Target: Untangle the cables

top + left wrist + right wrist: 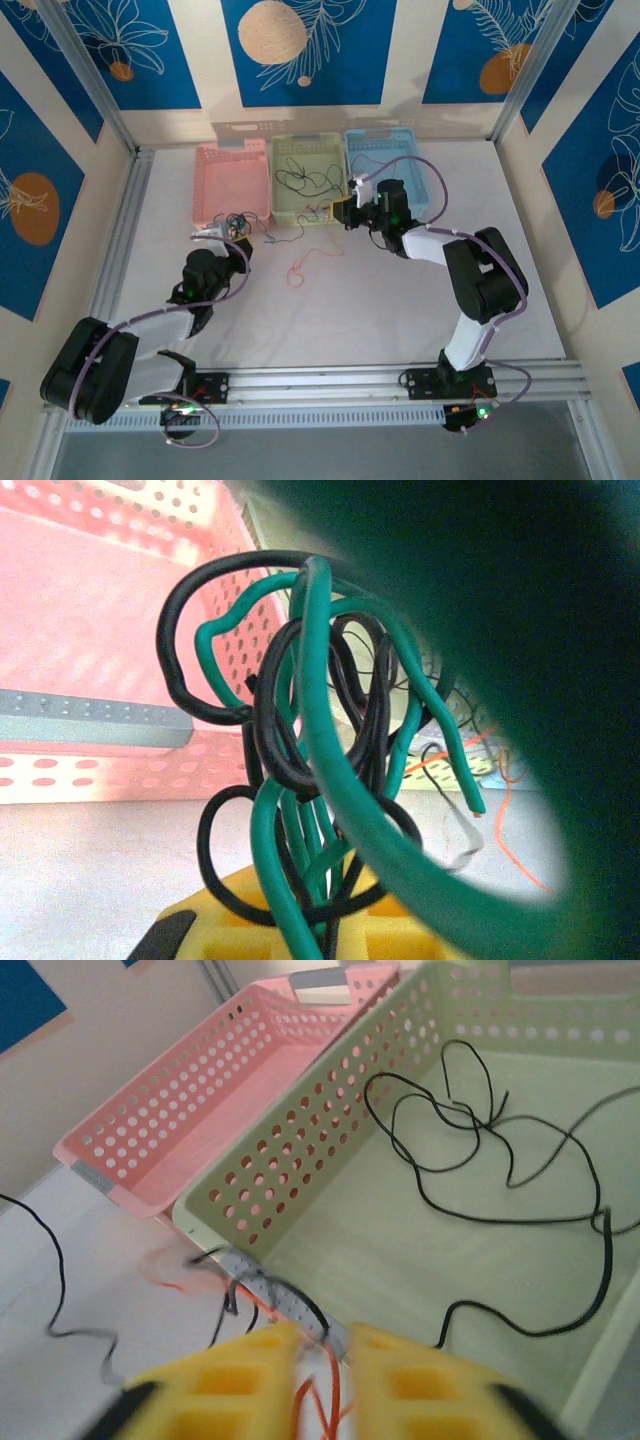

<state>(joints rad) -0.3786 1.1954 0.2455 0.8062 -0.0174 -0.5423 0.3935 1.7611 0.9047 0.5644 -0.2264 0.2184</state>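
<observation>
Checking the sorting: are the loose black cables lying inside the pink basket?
No, the black cables lie on the floor of the green basket, beside the pink basket.

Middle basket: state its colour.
Pale green; the middle basket shows best in the right wrist view.

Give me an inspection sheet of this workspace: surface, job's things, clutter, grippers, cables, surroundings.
Surface: white table; pink basket, green basket and blue basket in a row at its far edge.
Job's things: cable clump of black and green strands at the left gripper; loose black cables in the green basket; orange-red cable lying on the table.
Clutter: nothing seen.
Grippers: left gripper shut on the cable clump; right gripper at the green basket's near edge, fingers nearly together with an orange-red strand between them, grip unclear.
Cables: lilac hose arcs over the blue basket.
Surroundings: blue-and-cream wall panels; metal rail at the near edge.
</observation>
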